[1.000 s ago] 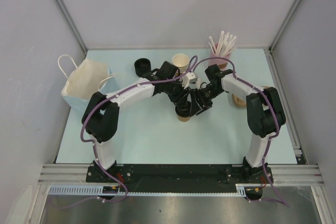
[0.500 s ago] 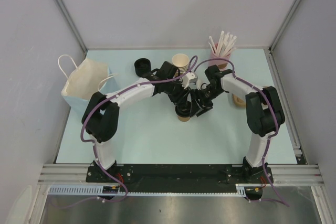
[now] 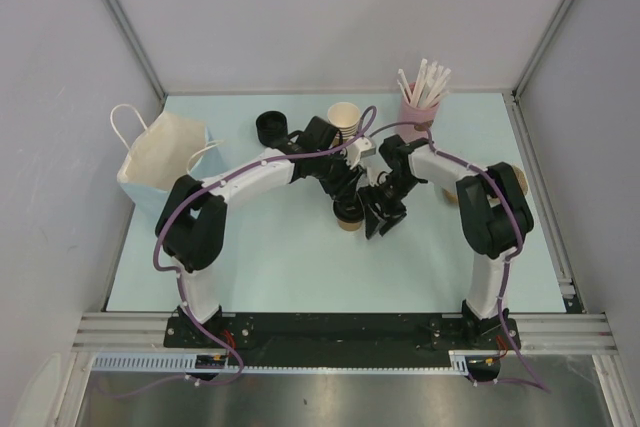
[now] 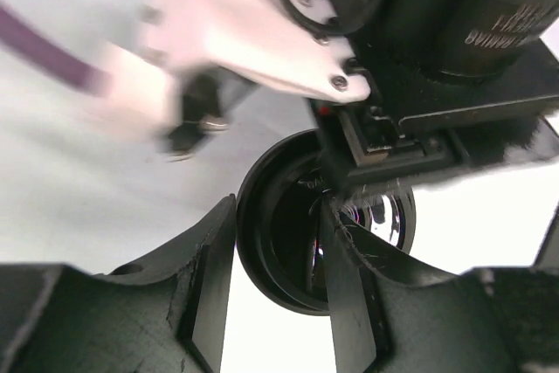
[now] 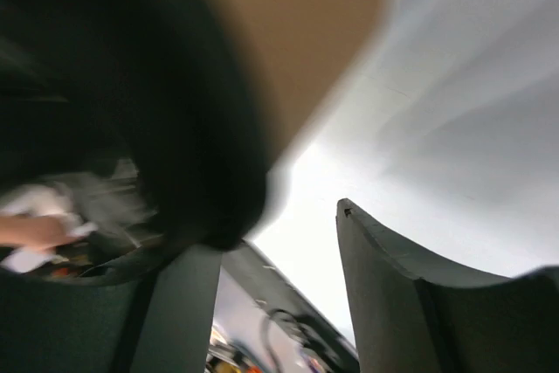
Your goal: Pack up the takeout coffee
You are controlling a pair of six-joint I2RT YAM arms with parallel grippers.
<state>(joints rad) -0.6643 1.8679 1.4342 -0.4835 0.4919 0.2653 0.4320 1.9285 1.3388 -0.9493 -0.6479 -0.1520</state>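
Overhead view of a pale table (image 3: 290,267). At the left stands a white paper bag (image 3: 160,155). At centre, the left gripper (image 3: 343,194) is half-open and straddles the black-lidded takeout coffee (image 3: 349,221); whether it grips is unclear. Just right, the right gripper (image 3: 378,222) gapes beside the cup, empty.

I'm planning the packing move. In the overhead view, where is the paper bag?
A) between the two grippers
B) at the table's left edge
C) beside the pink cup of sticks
B: the paper bag stands at the left edge of the table, well away from the pink cup.
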